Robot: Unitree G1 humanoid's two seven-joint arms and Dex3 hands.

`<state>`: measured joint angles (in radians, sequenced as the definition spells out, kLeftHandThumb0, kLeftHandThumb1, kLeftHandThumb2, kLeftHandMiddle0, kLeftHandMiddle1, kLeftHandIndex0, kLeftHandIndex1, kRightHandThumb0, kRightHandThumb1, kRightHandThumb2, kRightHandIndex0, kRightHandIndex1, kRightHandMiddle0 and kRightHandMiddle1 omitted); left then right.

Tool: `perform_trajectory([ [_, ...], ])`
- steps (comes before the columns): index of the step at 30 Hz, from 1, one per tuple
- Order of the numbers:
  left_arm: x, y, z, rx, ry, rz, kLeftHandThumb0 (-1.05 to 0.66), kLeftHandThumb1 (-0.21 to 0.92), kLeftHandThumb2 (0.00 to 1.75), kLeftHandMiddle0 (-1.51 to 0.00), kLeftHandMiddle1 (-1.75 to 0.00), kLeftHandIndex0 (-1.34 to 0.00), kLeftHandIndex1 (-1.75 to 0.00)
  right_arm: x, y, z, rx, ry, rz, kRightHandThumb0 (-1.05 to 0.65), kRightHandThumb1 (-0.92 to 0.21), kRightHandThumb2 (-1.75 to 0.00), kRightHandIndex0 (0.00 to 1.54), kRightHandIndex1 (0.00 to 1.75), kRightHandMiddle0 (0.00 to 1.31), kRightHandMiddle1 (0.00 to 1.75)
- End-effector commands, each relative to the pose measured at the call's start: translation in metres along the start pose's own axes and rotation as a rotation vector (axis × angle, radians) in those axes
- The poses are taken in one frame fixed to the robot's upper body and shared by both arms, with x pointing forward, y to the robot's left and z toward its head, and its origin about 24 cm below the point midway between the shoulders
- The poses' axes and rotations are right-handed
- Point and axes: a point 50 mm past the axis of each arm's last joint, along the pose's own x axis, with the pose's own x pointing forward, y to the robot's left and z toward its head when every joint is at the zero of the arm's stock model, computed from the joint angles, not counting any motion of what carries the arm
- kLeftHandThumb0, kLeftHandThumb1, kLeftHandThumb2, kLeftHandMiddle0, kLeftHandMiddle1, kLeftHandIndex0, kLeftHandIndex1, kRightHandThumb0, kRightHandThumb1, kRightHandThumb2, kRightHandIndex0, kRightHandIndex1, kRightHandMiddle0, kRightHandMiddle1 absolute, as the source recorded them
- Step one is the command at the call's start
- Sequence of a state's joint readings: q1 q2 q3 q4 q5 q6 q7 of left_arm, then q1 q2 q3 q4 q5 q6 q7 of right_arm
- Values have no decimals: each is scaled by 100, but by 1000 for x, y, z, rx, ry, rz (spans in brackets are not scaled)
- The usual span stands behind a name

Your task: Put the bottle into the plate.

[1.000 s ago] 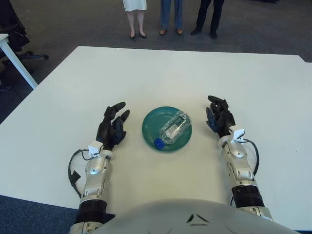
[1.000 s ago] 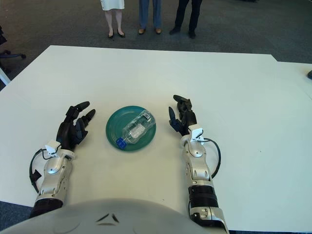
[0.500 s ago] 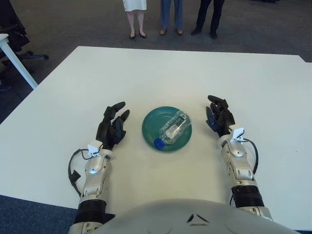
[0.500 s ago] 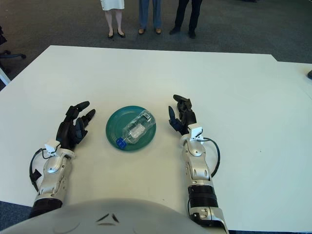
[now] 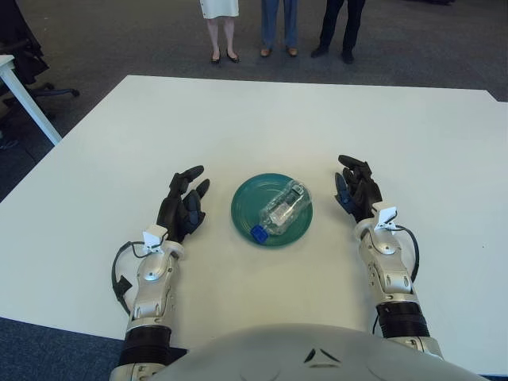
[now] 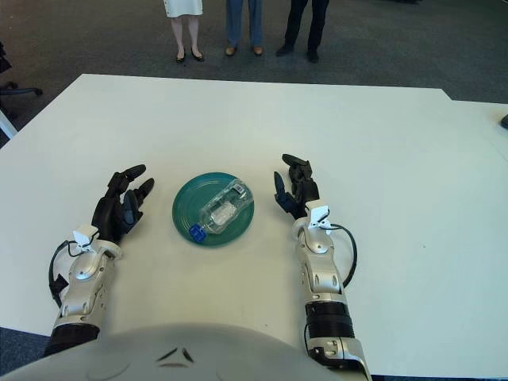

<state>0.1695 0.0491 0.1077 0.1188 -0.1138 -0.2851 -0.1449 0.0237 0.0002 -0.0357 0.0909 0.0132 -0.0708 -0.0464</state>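
A clear plastic bottle (image 5: 281, 210) with a blue cap lies on its side in the green plate (image 5: 246, 205), cap toward me. The plate sits on the white table in front of me. My left hand (image 5: 183, 205) shows to the left of the plate, fingers spread and holding nothing. To the right of the plate is my right hand (image 5: 355, 190), fingers relaxed and also holding nothing. Neither hand touches the plate or the bottle.
The white table (image 5: 262, 119) stretches wide around the plate. Three people stand beyond its far edge (image 5: 274, 32). A second white table's corner (image 5: 12, 79) and an office chair show at the far left.
Both hands have shifted only very slightly. The bottle and plate lie as before.
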Motion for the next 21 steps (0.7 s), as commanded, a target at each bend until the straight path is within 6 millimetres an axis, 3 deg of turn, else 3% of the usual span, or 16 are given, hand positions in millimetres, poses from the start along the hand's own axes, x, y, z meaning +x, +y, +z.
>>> perform_trajectory([
  [1, -8, 4, -13, 6, 90, 22, -70, 92, 82, -51, 0, -8, -86, -4, -2, -7, -9, 54, -26, -58, -92, -50, 48, 18, 3, 85],
  [21, -9, 5, -12, 11, 71, 41, -72, 92, 81, -50, 0, -7, -87, -5, -3, -6, -13, 95, -38, -56, -92, -50, 49, 17, 3, 84],
])
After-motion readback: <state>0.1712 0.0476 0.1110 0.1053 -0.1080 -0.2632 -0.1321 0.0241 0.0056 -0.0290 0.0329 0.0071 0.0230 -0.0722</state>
